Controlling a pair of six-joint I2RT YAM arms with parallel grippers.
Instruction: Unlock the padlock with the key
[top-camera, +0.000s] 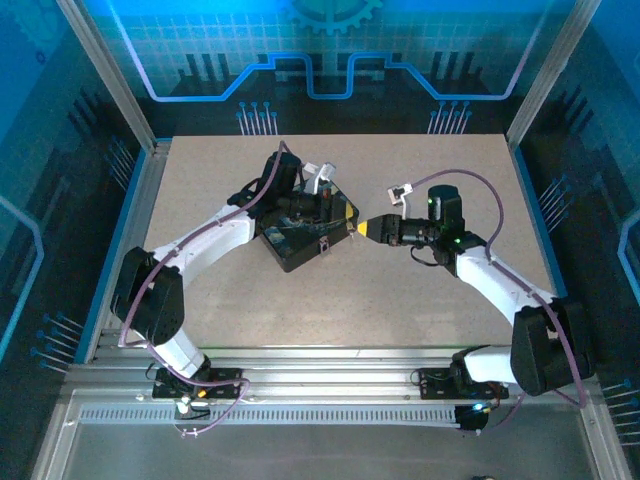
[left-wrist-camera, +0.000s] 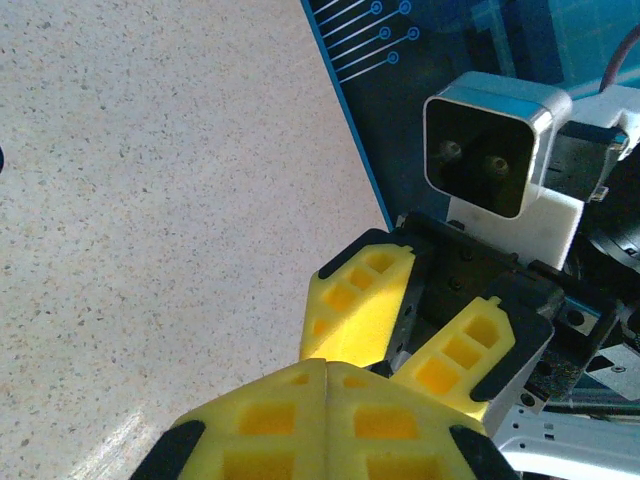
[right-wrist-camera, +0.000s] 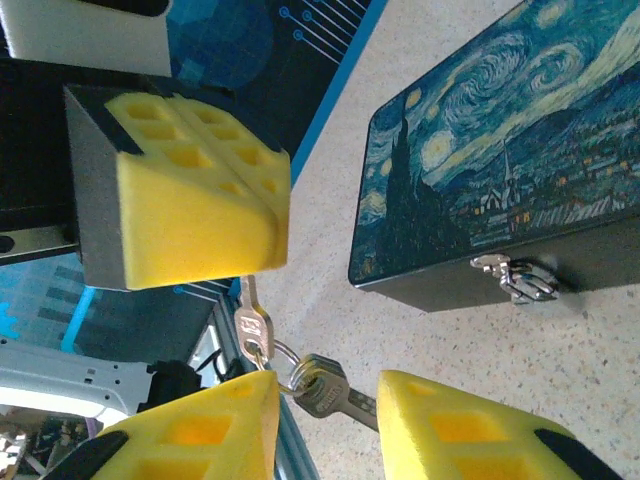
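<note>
Two ringed keys (right-wrist-camera: 252, 325) hang from the shut left jaws, with the right jaws partly open around them. The padlock (right-wrist-camera: 520, 280) on the box (right-wrist-camera: 480, 140) looks unopened; inserting and turning are left.

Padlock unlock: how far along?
Done: left gripper shut on the key. In hand: right gripper open around the second key hanging from the ring, likely a handover. Left: padlock hangs on the box, no key in it; insert and turn.

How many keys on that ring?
2: upper key pinched in the left claw, lower key dangling on the ring by the right claw. More may be hidden.
</note>
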